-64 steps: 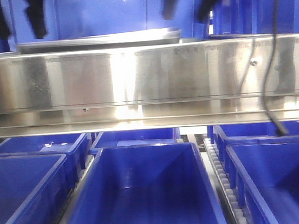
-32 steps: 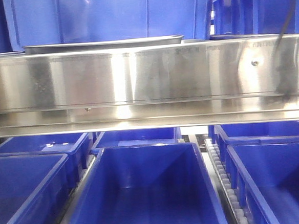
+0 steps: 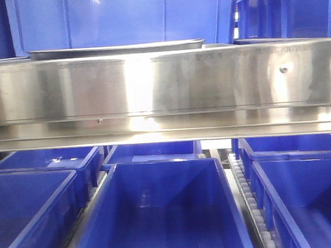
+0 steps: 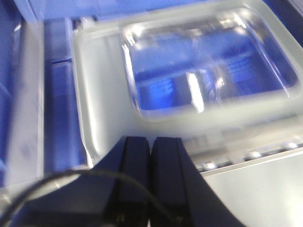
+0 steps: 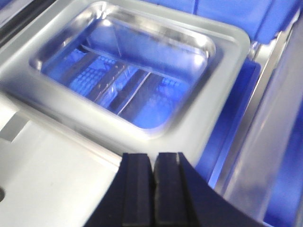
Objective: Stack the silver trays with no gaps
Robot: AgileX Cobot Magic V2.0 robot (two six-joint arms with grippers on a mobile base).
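Gleaming with rounded corners, the mirror-like silver tray [image 5: 142,71] lies beyond both clenched, empty end effectors [image 4: 150,146] [image 5: 154,163].

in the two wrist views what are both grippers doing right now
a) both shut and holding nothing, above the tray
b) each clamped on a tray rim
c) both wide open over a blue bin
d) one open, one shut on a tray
a: the left gripper and right gripper each show fingers pressed together with nothing between them, hovering over the silver tray without touching it.
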